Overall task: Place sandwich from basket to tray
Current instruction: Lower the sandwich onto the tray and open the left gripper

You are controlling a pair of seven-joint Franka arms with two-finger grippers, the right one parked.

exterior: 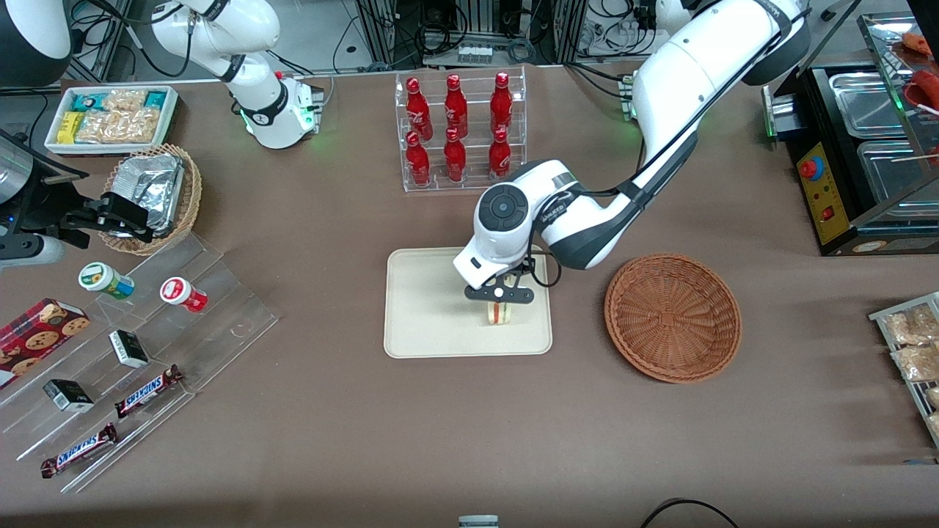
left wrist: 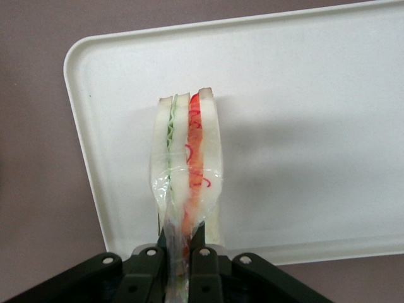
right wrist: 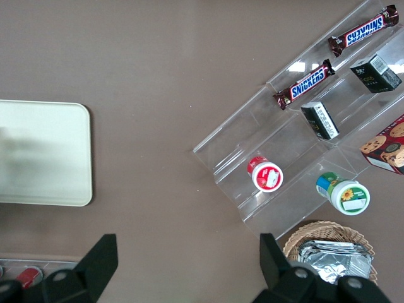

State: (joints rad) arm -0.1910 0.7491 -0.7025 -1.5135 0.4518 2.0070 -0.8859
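Brown tabletop carries the tray (exterior: 425, 308), above which the tool (exterior: 499, 301) grips the sandwich (left wrist: 187, 177).

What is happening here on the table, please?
The left arm's gripper is over the cream tray, shut on a wrapped sandwich held by its edge. The sandwich hangs upright above the tray; whether it touches is unclear. The reddish wicker basket beside the tray holds nothing.
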